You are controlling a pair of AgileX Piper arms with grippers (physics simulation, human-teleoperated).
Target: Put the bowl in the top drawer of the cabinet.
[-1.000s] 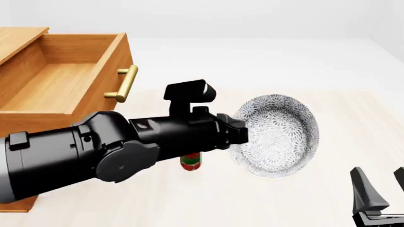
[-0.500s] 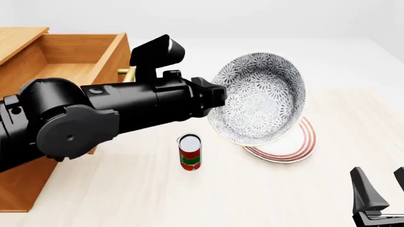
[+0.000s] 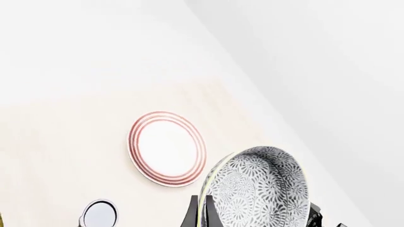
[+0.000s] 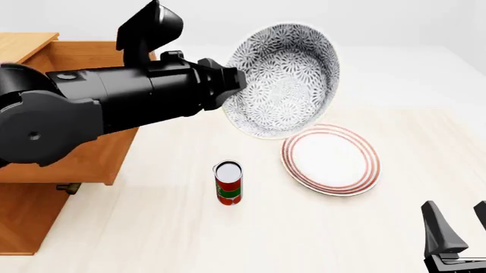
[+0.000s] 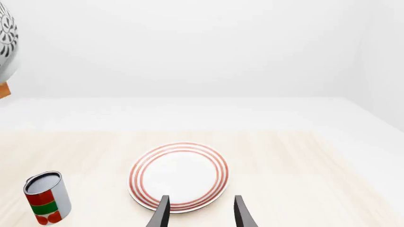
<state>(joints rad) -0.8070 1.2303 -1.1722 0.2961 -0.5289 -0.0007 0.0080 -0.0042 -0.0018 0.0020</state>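
The bowl point(image 4: 285, 79), white with dense blue-grey flowers, hangs tilted in the air above the table, its opening facing the front camera. My left gripper point(image 4: 234, 85) is shut on its left rim. In the left wrist view the bowl point(image 3: 262, 189) fills the space by the fingers point(image 3: 192, 215), which pinch its rim. A sliver of the bowl point(image 5: 5, 42) shows in the right wrist view. The top drawer point(image 4: 91, 57) stands pulled out of the cabinet point(image 4: 23, 222) at the left, mostly hidden behind my left arm; its handle is hidden. My right gripper point(image 4: 456, 227) rests open at the near right, nothing between its fingers point(image 5: 161, 213).
A flat white plate with red rings point(image 4: 330, 159) lies on the table under and right of the bowl, just ahead of my right gripper point(image 5: 200, 215). A red and green can point(image 4: 227, 182) stands upright left of the plate. A small brass handle point(image 4: 68, 187) shows below the top drawer.
My left arm has lifted the bowl up and to the left, nearer the drawer, uncovering the plate and the can. The right gripper has not moved.
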